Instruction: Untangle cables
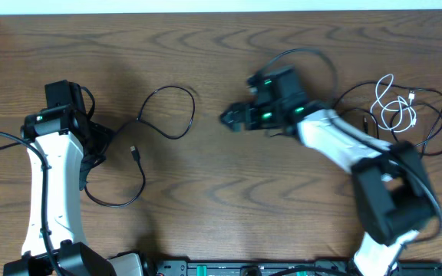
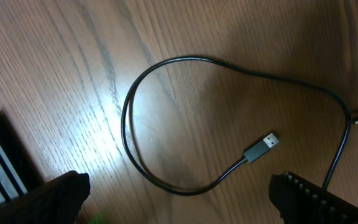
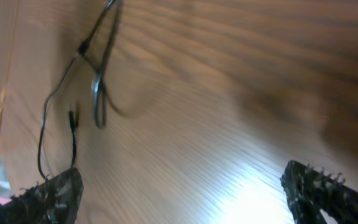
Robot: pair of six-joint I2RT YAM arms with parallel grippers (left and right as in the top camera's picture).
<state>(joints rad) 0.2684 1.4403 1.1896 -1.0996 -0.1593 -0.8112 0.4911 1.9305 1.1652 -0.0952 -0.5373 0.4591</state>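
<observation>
Left gripper [image 2: 180,182] spread empty over the looped black cable [image 2: 129,106], right gripper [image 3: 184,177] spread above open mid-table [image 1: 221,61]; white cable [image 1: 394,107] bunched far right.

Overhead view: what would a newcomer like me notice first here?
Two white robot arms dominate: the left arm at the left edge, the right arm stretched toward the middle of the table. A long black cable loops loosely beside the left arm, its USB plug lying free, and a small white cable curls at the far right.
</observation>
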